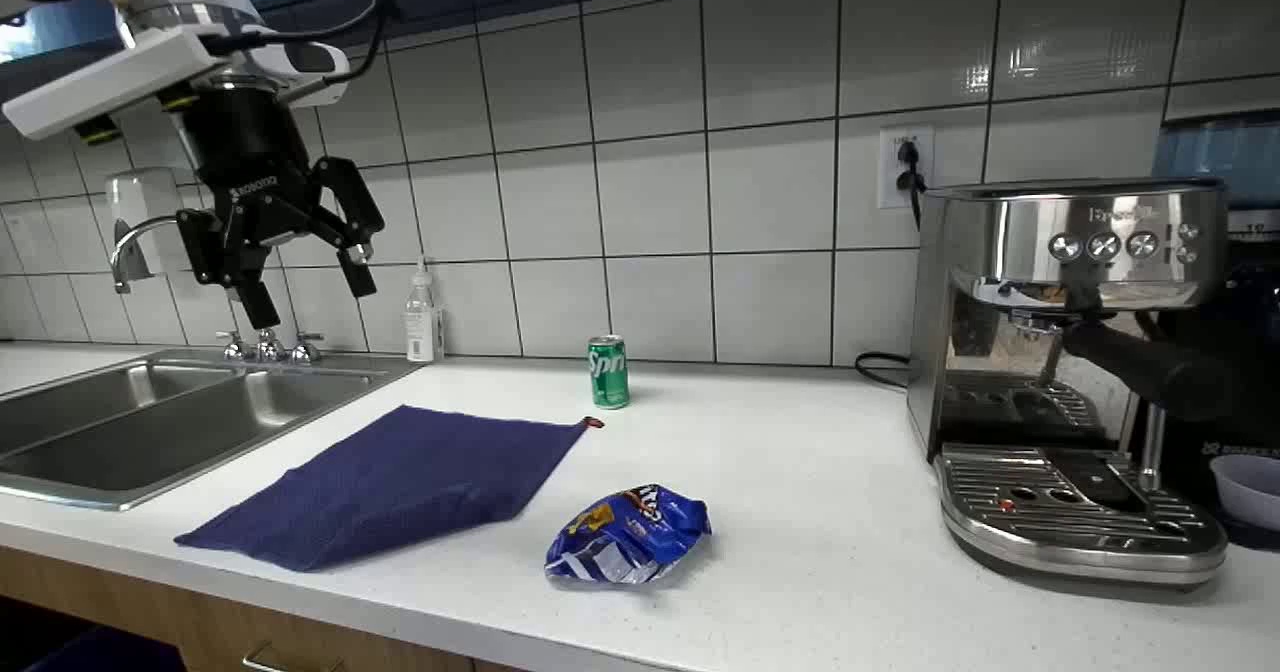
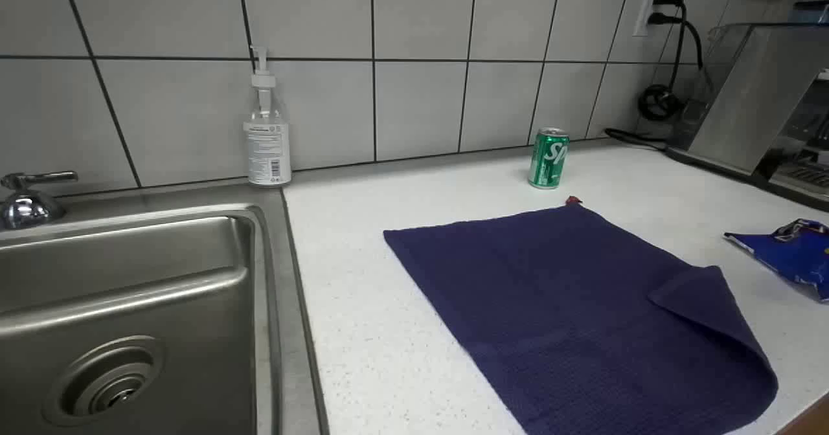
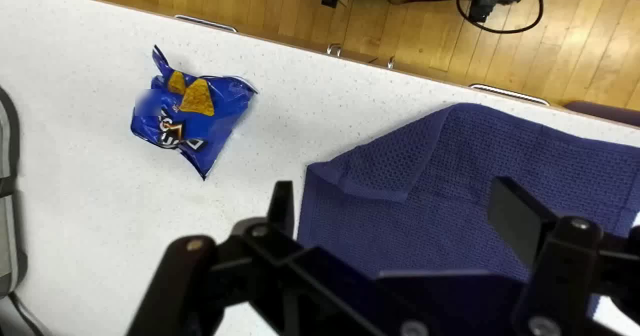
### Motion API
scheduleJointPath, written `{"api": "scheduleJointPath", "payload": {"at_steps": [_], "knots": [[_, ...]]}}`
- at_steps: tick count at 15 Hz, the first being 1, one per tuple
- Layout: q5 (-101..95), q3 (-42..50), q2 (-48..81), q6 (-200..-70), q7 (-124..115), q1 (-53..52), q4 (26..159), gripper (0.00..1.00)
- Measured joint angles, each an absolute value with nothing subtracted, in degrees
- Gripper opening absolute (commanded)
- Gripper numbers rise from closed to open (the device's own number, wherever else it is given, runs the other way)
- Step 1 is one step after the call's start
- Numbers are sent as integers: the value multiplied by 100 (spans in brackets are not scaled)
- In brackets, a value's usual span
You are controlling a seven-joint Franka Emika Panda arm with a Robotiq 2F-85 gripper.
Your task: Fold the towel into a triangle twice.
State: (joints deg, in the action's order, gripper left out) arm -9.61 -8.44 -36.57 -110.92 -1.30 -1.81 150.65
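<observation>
Wall (image 1: 655,192): pale tiles with dark lines between them.
Counter (image 1: 800,472): white, lightly speckled, running along the wall.
Sink (image 2: 129,254): metal, double, let into the counter.
Coffee machine (image 1: 1040,362): silver, on the counter, well apart from the sink.
Towel (image 1: 400,482): dark blue, on the counter between the sink and the coffee machine, reaching near the front edge; mostly spread flat, with a flap (image 3: 390,166) turned over onto it on the coffee machine side.
Gripper (image 1: 311,295): in the air, pointing down, clear of the towel, its fingers (image 3: 520,221) standing wide apart; the wrist view shows the towel past them.
Chip bag (image 1: 628,537): blue, crumpled, lying near the towel but not touching it.
Bottle (image 2: 267,144): clear, with a white label, upright at the back of the sink, by the wall.
Outlet (image 1: 888,167): on the wall near the coffee machine, black plugs (image 1: 907,181) in it.
Can (image 1: 608,372): green, upright on the counter, near the wall.
Red tag (image 2: 574,200): at the towel's corner nearest the can.
</observation>
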Motion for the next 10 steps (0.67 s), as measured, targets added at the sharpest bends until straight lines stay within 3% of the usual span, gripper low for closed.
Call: {"api": "scheduleJointPath", "payload": {"at_steps": [10], "knots": [[-961, -814, -3628, -11089, -129, -236, 15085, 100]]}}
